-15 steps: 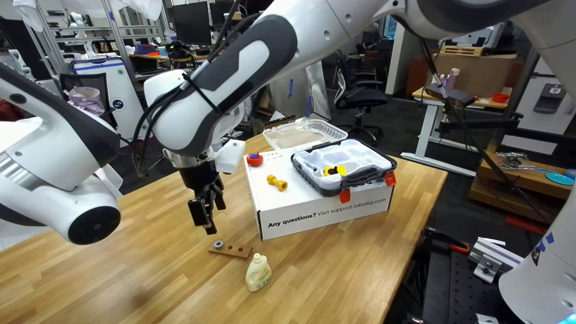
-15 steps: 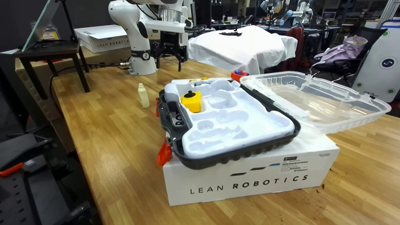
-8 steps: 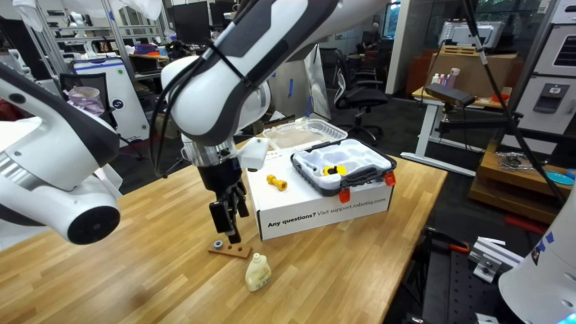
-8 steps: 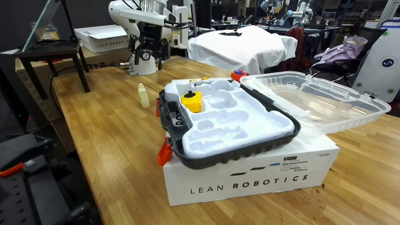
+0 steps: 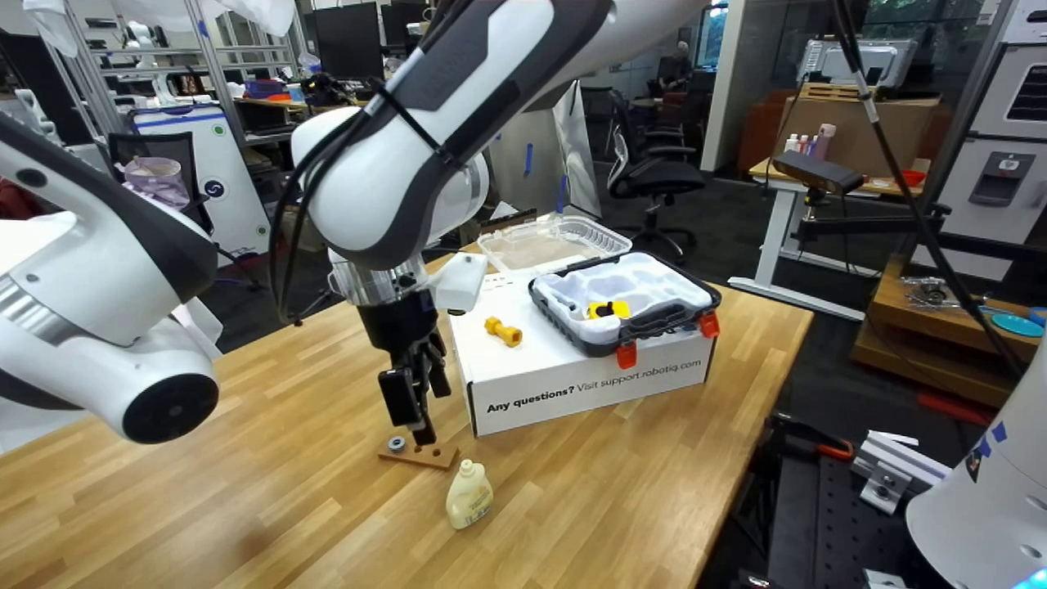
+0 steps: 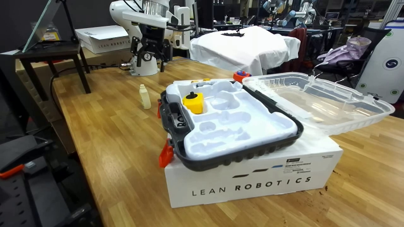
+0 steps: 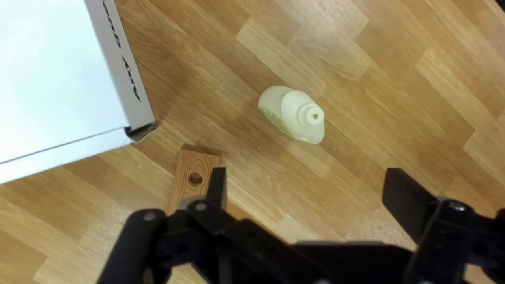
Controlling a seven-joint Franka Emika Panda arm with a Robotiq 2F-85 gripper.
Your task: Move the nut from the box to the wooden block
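Observation:
My gripper point(image 5: 431, 415) is open and empty, held above the table beside the wooden block point(image 5: 438, 456). It also shows in another exterior view point(image 6: 148, 63) and in the wrist view point(image 7: 305, 177). The wooden block lies flat with a row of holes; a small grey ring that looks like the nut point(image 5: 397, 444) sits at its far end. In the wrist view the left finger partly covers the block point(image 7: 189, 167) and mostly hides the ring. The white box point(image 5: 589, 397) stands behind the block; it also shows in the wrist view point(image 7: 55, 79). The block is hidden in an exterior view by the case and box point(image 6: 252, 192).
On the box lie an open case point(image 5: 601, 348) with red latches, its clear lid point(image 6: 356, 119), a yellow bolt-like piece point(image 5: 503, 332) and a red item point(image 6: 241, 76). A cream bottle point(image 5: 470, 496) stands near the block. Another robot arm point(image 5: 98, 311) reaches in at the side.
My open gripper has moved sideways and a little higher, toward the wooden block and bottle. It has hardly moved in the last half second. The block, ring, box and bottle stay in place.

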